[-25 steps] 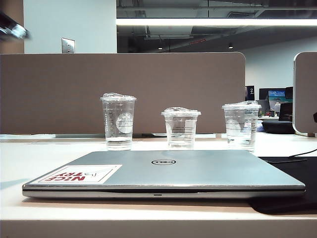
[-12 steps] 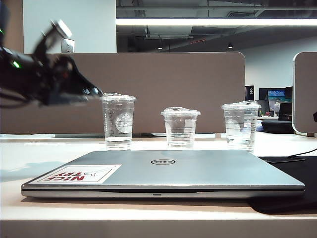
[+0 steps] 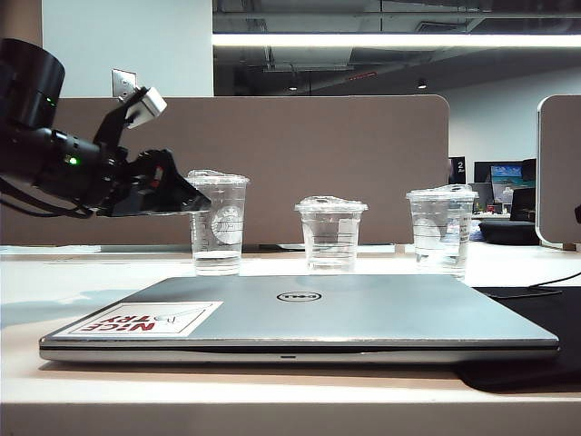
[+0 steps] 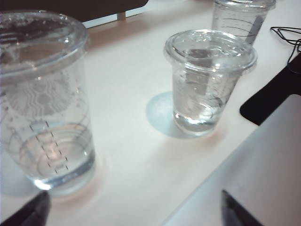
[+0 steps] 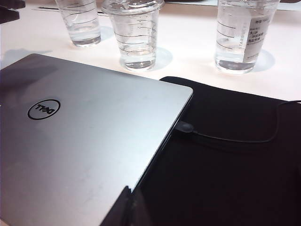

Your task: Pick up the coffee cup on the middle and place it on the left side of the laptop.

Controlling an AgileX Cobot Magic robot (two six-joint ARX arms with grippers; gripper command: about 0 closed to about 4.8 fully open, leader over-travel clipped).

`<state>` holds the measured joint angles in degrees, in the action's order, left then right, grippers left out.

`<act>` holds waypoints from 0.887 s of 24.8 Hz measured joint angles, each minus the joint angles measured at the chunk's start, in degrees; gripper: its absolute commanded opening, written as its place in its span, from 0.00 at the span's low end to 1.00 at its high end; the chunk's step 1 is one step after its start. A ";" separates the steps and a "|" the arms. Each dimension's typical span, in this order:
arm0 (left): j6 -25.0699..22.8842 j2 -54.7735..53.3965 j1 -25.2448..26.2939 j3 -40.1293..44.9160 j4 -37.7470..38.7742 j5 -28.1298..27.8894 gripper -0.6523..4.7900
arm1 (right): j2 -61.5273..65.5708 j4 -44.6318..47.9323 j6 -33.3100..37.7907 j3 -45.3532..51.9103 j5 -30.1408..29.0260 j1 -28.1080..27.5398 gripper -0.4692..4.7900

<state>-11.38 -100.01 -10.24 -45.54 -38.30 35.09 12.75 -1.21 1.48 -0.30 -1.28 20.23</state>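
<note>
While the left gripper (image 3: 186, 195) hangs wide open and empty beside the tall logo cup (image 3: 217, 222), the coffee cup (image 3: 331, 234), short, clear, lined and lidded, stands mid-row behind the laptop (image 3: 300, 318); right gripper's (image 5: 127, 207) shut and empty.

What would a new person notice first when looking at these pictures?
Probably the closed silver laptop filling the foreground, with three clear lidded cups in a row behind it; the short coffee cup stands in the middle. Next, the dark left gripper reaching in from the left with jaws open, beside the tall logo cup.
</note>
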 measured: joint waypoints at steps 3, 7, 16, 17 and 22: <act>0.52 -3.28 -0.46 -3.34 -0.52 -0.13 0.98 | 0.00 0.02 0.00 0.00 -0.02 0.00 0.08; 2.54 -7.39 -2.91 -7.04 -0.48 1.66 0.98 | 0.00 0.00 0.00 0.00 -0.02 0.00 0.08; 3.23 -15.67 -11.32 -14.60 -0.76 -2.10 1.00 | 0.00 0.00 -0.02 0.00 -0.02 0.00 0.08; 3.58 -16.57 -11.65 -15.58 -0.70 -2.25 1.00 | 0.00 0.00 0.00 0.00 -0.02 0.00 0.08; 8.68 -21.49 -13.62 -22.10 -0.44 -3.52 1.00 | 0.00 0.00 0.00 0.00 -0.02 0.00 0.08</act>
<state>-2.70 -121.49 -23.86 -67.64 -38.74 31.57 12.75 -1.21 1.48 -0.30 -1.30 20.23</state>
